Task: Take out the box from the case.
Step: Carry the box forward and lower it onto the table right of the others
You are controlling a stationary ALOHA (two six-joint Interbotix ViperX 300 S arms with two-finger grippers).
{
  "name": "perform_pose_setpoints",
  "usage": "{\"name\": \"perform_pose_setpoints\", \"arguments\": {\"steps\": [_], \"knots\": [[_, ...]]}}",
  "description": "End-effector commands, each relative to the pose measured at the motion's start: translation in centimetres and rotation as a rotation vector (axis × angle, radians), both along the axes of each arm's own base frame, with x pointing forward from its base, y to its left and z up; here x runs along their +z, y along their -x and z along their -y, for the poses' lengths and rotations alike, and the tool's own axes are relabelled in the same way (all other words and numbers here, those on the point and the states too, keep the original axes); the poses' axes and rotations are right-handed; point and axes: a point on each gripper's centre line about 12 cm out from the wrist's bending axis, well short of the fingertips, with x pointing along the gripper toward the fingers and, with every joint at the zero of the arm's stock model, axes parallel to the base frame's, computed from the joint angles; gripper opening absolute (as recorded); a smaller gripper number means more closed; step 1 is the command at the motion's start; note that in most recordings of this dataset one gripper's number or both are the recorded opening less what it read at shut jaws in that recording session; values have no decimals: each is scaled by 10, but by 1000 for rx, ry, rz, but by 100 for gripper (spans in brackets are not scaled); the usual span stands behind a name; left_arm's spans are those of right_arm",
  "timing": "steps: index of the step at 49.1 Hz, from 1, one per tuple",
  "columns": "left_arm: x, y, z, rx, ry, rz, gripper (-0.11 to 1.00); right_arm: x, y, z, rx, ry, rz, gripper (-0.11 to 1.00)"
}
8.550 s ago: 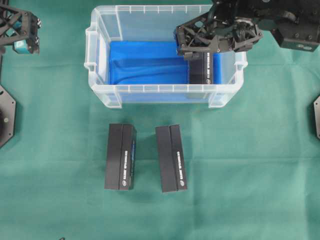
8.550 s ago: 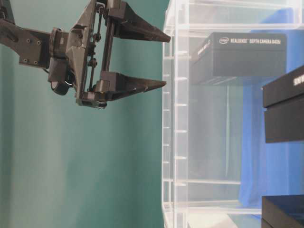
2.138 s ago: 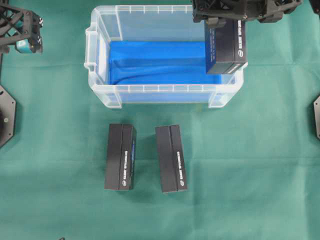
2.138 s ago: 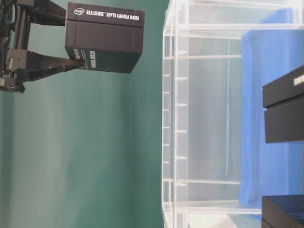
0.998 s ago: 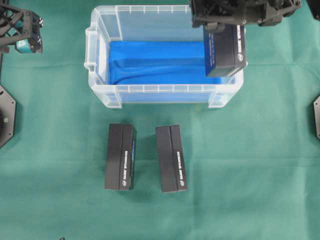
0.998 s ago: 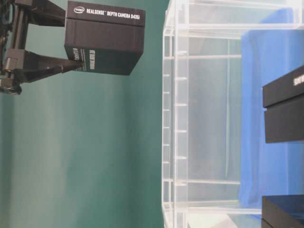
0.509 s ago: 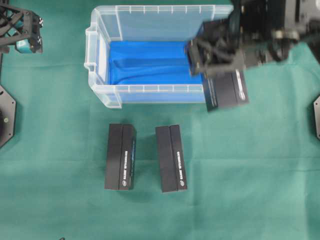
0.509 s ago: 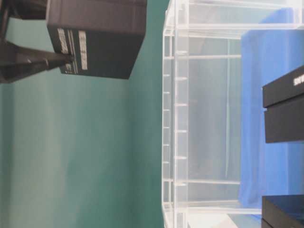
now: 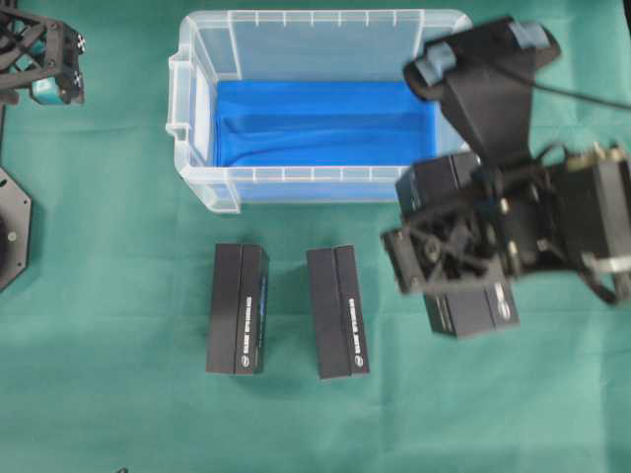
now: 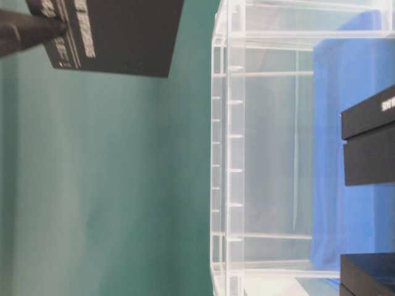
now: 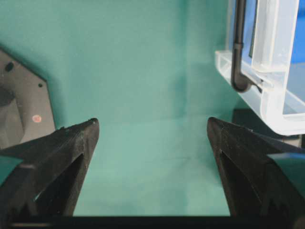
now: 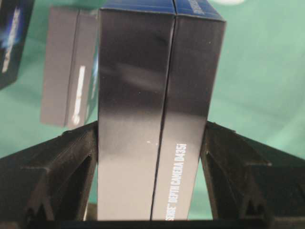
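Box (image 12: pixel 159 119) lettering in the right wrist view reads "DEPTH CAMERA D435I" in white along one long black face, with a cut-off word before it. It is a long, matte black carton with a seam down its length and a blue end panel at the top. The right gripper (image 12: pixel 152 181) clamps it, one finger pressed to each broad side. In the overhead view the box (image 9: pixel 471 305) hangs clear of the case (image 9: pixel 315 182), above the green cloth (image 9: pixel 118 414) just off the case's near right corner, mostly hidden under the gripper (image 9: pixel 454 256). In the table-level view its white print (image 10: pixel 77 18) is too blurred to read.

Two more black boxes (image 9: pixel 238 308) (image 9: pixel 337 311) lie side by side on the cloth in front of the case's near wall, their white side print too small to read. The blue lining (image 9: pixel 315 123) covers the case floor.

The left gripper (image 11: pixel 152 138) hangs with fingers spread wide and holding nothing, over bare cloth beside the case's corner (image 11: pixel 267 95).
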Motion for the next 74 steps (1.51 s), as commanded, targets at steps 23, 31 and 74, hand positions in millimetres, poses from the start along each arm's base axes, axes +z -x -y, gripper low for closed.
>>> {"name": "perform_pose_setpoints", "arguments": {"steps": [23, 31, 74], "knots": [[5, 0, 1, -7, -6, 18, 91, 0, 0, -14, -38, -10, 15, 66], [5, 0, 1, -7, -6, 18, 91, -21, -3, -16, -36, 7, -42, 66], [5, -1, 1, -15, -9, 22, 91, -178, 1, -17, -72, -49, 39, 66]]}}
